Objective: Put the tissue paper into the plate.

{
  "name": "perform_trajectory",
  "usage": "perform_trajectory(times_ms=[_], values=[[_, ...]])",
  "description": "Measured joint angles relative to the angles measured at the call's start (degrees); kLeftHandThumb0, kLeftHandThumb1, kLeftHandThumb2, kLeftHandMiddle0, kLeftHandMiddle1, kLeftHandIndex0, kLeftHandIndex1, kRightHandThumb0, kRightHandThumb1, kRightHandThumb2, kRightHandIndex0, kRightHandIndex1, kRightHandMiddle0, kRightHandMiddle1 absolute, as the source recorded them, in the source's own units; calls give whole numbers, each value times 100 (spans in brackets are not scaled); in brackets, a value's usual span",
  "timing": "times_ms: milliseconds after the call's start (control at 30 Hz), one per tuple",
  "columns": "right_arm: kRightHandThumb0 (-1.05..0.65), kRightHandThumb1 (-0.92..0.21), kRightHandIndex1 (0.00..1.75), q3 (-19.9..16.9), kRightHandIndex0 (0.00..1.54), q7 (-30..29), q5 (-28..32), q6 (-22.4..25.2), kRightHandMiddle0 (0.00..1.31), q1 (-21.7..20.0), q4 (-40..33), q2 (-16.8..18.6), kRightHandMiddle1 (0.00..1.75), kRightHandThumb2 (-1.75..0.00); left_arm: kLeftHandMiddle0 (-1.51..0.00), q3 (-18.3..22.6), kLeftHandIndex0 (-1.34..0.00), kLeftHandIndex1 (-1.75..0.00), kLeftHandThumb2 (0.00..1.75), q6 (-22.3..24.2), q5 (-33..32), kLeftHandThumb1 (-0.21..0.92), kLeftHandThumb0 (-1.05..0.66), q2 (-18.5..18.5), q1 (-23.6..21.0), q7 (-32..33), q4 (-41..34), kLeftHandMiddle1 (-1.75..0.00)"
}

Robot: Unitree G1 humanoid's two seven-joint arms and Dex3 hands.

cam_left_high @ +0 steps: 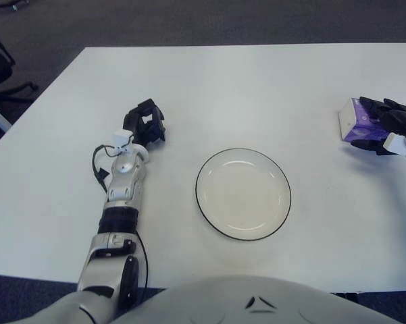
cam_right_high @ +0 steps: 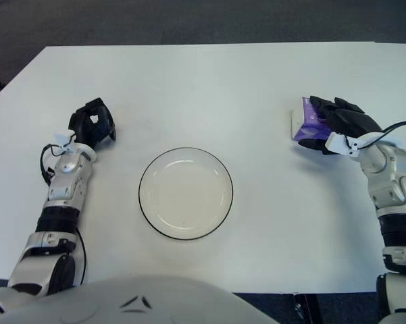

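Right robot hand [cam_right_high: 334, 125]: black, three-fingered, at the right side of the white counter [cam_right_high: 209, 81]; its fingers wrap over the top of the small purple-and-white tissue paper pack [cam_right_high: 302, 125], grasping it.
Tissue paper pack: inside the right robot hand's grip, with its white end sticking out on the side facing the plate; whether it touches the counter or is raised off it cannot be told.
Plate: a round white ceramic plate with a thin dark rim [cam_right_high: 148, 177], well apart from the right robot hand, to its left and nearer the robot's body; it lies flat on the counter with nothing in it.
Left robot hand [cam_left_high: 144, 124]: black, to the left of the plate and somewhat farther from the body; its fingers are curled in and hold nothing.
Relative layout: the plate sits between the two robot hands, closer to the left one than to the right one.
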Motion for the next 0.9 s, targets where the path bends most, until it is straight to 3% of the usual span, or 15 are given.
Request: perform_trajectory(times_ms=[333, 733, 900], values=[[-103, -92, 0, 672, 0, -812, -137, -877, 0, -1083, 1892, 40, 0, -57, -129, -8, -95, -175, 93, 0, 8, 67, -40, -15, 39, 14, -63, -175], [-92, -92, 0, 1355, 0, -1612, -384, -1238, 3, -1742, 3153, 132, 2, -48, -130, -21, -96, -175, 93, 0, 35, 67, -41, -16, 83, 78, -121, -175], [-75, -89, 1, 1583, 3, -2175, -481, -1197, 0, -1907, 3554, 293, 36, -41, -129, -34, -95, -175, 93, 0, 60, 67, -41, -19, 87, 118, -135, -175]])
